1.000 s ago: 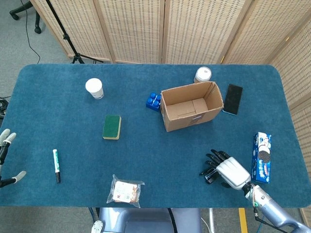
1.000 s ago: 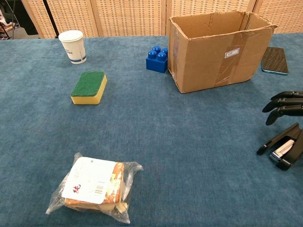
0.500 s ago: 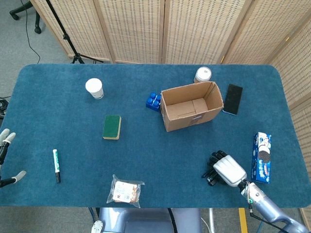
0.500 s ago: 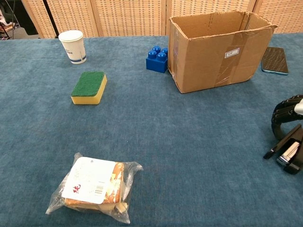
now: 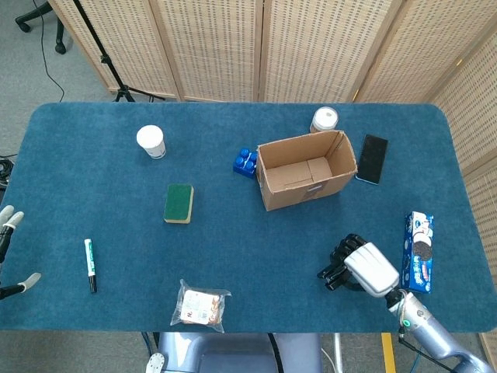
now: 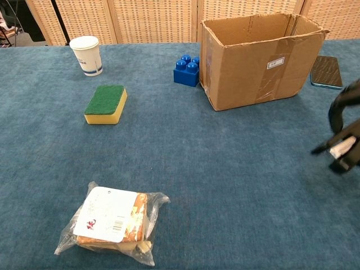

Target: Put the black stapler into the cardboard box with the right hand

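Note:
The black stapler [image 6: 341, 149] hangs above the blue cloth at the right edge of the chest view, gripped by my right hand [image 5: 365, 266], whose dark fingers [image 6: 344, 102] curl over it. In the head view the stapler's tip [image 5: 326, 274] pokes out to the left from under the hand. The open cardboard box [image 5: 305, 169] stands farther back, empty inside, its taped front wall [image 6: 260, 66] facing me. My left hand [image 5: 8, 252] shows only at the far left edge, holding nothing, fingers apart.
Beside the box lie a blue toy block [image 5: 245, 162], a white jar [image 5: 324, 120] and a black phone [image 5: 373, 158]. A cookie pack [image 5: 420, 252] lies right of my right hand. A sponge [image 6: 106, 103], paper cup [image 6: 87, 55], marker [image 5: 90, 265] and bagged snack [image 6: 112, 220] are to the left.
My right hand closed its fingers around the stapler and lifted it off the cloth. In the chest view the stapler has risen clearly. The left hand stayed still.

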### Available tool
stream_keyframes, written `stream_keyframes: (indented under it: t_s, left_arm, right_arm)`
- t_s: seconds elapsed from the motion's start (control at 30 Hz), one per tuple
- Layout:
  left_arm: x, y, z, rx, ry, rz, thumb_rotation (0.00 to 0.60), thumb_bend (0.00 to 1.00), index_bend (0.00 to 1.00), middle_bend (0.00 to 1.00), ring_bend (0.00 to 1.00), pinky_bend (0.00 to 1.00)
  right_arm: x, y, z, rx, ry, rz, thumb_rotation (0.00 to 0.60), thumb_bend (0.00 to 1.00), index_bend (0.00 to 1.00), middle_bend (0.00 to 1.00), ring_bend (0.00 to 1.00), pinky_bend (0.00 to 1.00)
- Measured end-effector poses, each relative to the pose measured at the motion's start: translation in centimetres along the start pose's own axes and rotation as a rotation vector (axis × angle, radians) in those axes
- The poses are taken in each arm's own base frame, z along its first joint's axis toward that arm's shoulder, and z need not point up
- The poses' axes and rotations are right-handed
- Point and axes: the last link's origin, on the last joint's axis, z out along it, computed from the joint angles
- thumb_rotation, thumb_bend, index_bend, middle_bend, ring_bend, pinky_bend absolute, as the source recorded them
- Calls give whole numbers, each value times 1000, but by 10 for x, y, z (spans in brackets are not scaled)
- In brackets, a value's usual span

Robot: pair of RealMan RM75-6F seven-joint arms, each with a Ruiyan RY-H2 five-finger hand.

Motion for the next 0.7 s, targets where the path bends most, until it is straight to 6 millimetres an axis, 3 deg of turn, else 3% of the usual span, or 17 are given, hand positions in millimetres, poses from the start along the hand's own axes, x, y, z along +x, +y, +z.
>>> stream_keyframes:
  t_s: [0.17,0.4,0.57,0.7]
  left_arm:
    - [1,0,-1,-3,2,-3,600,0,0,0,0,0]
    - [2,2,-4,-14,5,-6,600,0,0,0,0,0]
    - [5,1,-5,-15,14,-13,600,0,0,0,0,0]
    - [7,0,-5,-15,12,-21,600,0,0,0,0,0]
  right_arm:
    - [49,-3,8,7,154,31,600,260,641,577,383,308]
    - [119,11,63,-72,315,-28,600,260,642,577,388,308]
    - [138,24,104,-172,301,-46,600,282,643,579,392,308]
    - [140,31,134,-250,252,-52,600,308,643,579,392,309]
